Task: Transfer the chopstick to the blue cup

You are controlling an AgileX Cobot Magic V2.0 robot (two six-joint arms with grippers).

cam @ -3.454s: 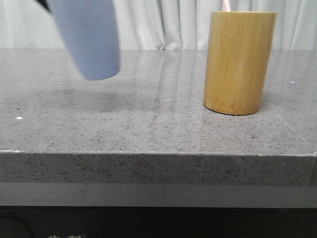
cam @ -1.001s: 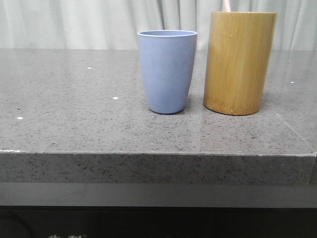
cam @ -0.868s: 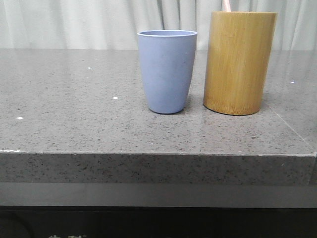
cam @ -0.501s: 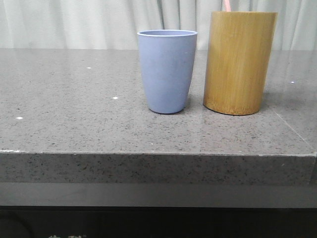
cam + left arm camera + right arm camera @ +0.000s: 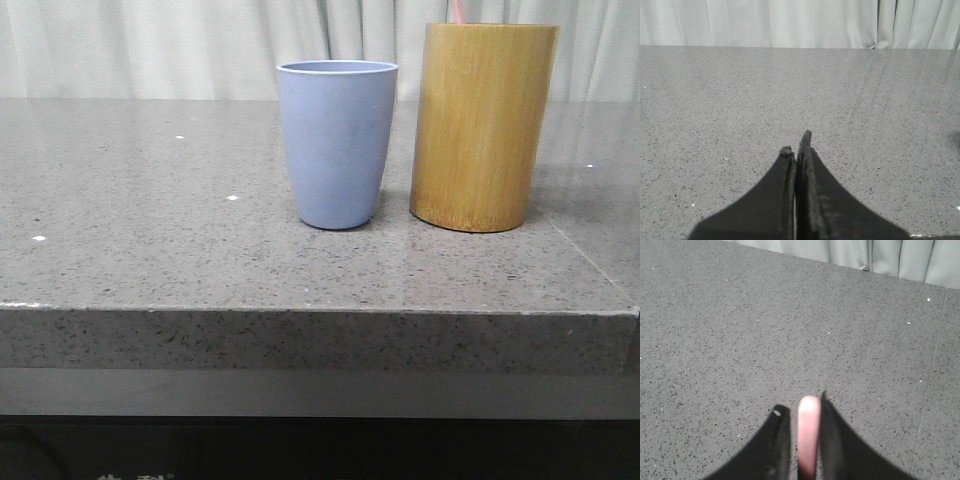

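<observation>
A: Two vessels on the bench (image 5: 150, 250), front view: blue cup (image 5: 337, 145) upright, bamboo holder (image 5: 484, 126) upright just to its right. Narrow gap between them, not touching.

B: Chopstick?

A: Front view, only a pink sliver of the chopstick (image 5: 457, 11) pokes above the holder's rim, near its left side, cut off by the frame's top edge. The lower part is hidden inside the holder.

B: And relative to the pincers?

A: Right wrist view: the chopstick's rounded pink end (image 5: 809, 432) sits squarely between the two dark fingers of the right pincer (image 5: 802, 412). Fingers close against it on either side, so the right pincer is clenched on the chopstick. Grey speckled bench beyond it, curtain (image 5: 900, 257) at the far edge.

B: Left one?

A: Left wrist view: left pincer (image 5: 796, 150) has its two dark fingers pressed together, tips meeting, nothing between them. It is over bare bench, well away from the cup and holder as far as that view tells.

B: Cup contents?

A: Cannot tell; the front view looks at the cup side-on, interior hidden. Nothing sticks up above its rim.
</observation>
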